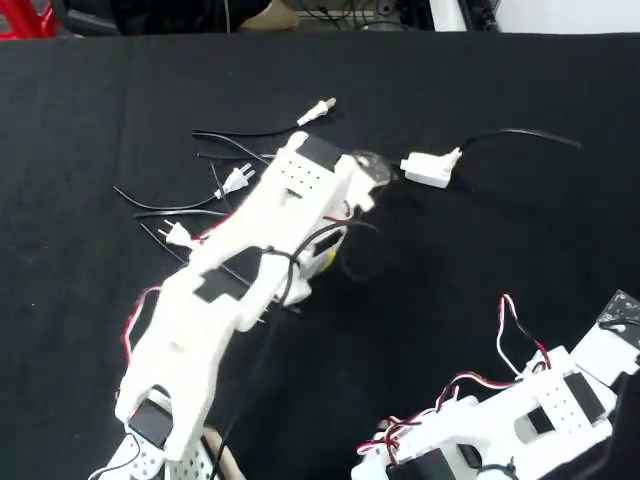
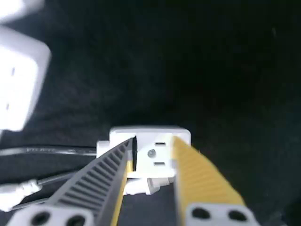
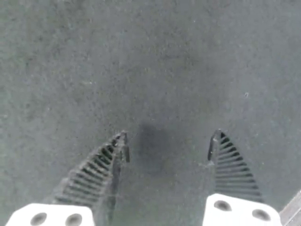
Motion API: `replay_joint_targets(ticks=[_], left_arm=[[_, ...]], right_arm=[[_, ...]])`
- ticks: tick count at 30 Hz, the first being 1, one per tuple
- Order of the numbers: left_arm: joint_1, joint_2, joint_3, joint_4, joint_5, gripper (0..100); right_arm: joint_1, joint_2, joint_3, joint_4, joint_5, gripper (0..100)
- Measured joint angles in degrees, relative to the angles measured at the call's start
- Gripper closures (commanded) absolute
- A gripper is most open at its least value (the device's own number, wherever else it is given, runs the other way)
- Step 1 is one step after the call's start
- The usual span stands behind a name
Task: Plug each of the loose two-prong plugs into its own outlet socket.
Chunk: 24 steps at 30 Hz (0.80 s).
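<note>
My left gripper point(image 2: 153, 147) is slightly open over a small white outlet socket point(image 2: 155, 133), its grey and yellow fingers over the two sides. In the high view the left arm point(image 1: 270, 230) lies across the middle of the cloth, and its yellow finger point(image 1: 327, 256) peeks out underneath. Three loose white two-prong plugs lie by it: one far back point(image 1: 318, 110), one left of the arm point(image 1: 237, 180), one nearer point(image 1: 178, 235). A second white socket block point(image 1: 428, 168) with a black cord sits right of the arm's tip. My right gripper point(image 3: 167, 141) hangs open over bare black cloth.
Black cords point(image 1: 165, 208) fan out left of the left arm. The right arm point(image 1: 545, 405) rests at the near right corner with red and white wires. A large white block point(image 2: 19, 89) and a plug on a cord point(image 2: 16, 192) lie beside the small socket.
</note>
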Motion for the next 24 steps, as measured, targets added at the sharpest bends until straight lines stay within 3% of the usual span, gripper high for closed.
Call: replay_joint_targets(ticks=[10,13,15,18,24], left_arm=[[0.0,-21.01,16.18,-1.67,-1.93,78],[0.0,-26.11,21.27,-3.52,-1.14,71],[-0.26,-28.04,26.2,-7.3,3.25,66],[-2.46,-28.75,36.22,-17.85,12.22,66],[-8.44,-29.8,51.52,-41.85,36.92,65]], right_arm=[[0.0,0.0,0.88,0.0,0.0,73.7],[0.0,0.0,0.88,0.0,0.0,73.7],[0.0,0.0,0.88,0.0,0.0,73.7],[0.0,0.0,0.88,0.0,0.0,73.7],[0.0,0.0,0.88,0.0,0.0,73.7]])
